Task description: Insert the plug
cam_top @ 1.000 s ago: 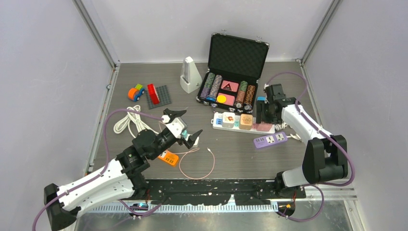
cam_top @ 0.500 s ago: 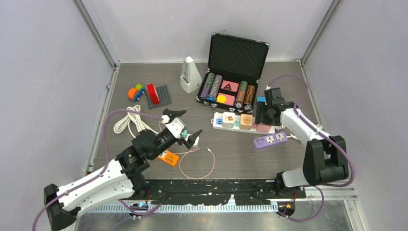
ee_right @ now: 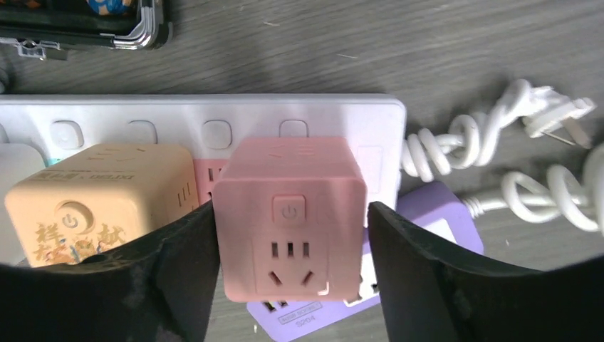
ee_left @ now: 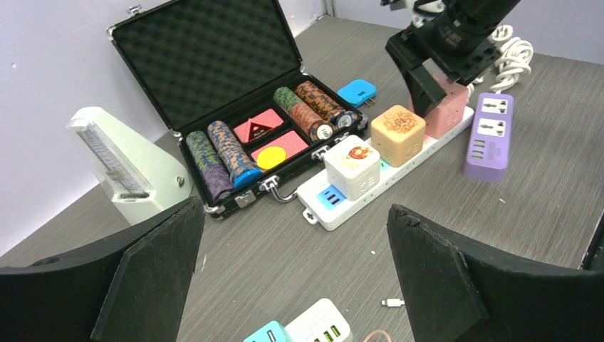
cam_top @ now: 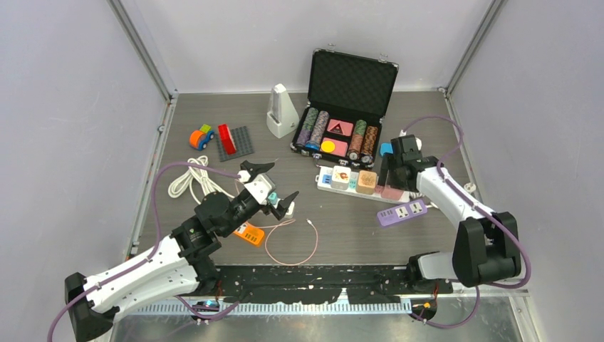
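A pink cube plug [ee_right: 288,214] sits on the right end of the white power strip [ee_right: 142,114], beside a tan cube [ee_right: 92,192]. My right gripper [ee_right: 290,208] straddles the pink cube. Its left finger lies against the cube's side, and a thin gap shows at the right finger, so the jaws are open. From above, the right gripper [cam_top: 388,178] hangs over the pink cube [cam_top: 390,191]. My left gripper [cam_top: 283,179] is held wide open above the table's middle with nothing in it; in the left wrist view the left gripper [ee_left: 293,235] faces the strip [ee_left: 324,203].
A purple socket strip [cam_top: 401,211] lies just in front of the white one. An open chip case [cam_top: 345,107], a metronome [cam_top: 281,110] and a blue adapter [cam_top: 385,149] stand behind. A small white charger [cam_top: 281,206], a pink cable [cam_top: 292,242] and a coiled white cord [cam_top: 189,182] lie left.
The right arm has shifted slightly toward the near edge, and its jaws have eased a little wider around the pink cube. The left arm has not moved.
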Robot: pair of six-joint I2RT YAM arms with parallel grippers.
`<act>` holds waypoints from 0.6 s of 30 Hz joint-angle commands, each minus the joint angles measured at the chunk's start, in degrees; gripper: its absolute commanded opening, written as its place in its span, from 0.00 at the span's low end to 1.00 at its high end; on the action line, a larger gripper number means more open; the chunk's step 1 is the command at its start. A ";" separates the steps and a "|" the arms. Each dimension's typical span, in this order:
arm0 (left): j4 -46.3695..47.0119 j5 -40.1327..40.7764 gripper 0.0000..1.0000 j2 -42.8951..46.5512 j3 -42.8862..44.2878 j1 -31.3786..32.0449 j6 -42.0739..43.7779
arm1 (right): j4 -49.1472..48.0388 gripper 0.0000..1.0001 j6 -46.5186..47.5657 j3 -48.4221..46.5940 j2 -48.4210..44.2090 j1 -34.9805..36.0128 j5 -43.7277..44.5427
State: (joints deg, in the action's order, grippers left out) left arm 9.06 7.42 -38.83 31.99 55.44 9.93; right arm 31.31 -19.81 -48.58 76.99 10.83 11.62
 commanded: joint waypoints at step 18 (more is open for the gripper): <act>-3.50 18.85 1.00 0.42 4.03 0.11 -14.09 | 2.50 0.66 -2.72 -16.86 1.31 -5.87 -4.09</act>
State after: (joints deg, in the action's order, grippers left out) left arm 9.10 19.90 -38.02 31.70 55.44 3.22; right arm 37.82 -21.34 -60.80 71.24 5.74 14.33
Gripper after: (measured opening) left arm 0.994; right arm 0.720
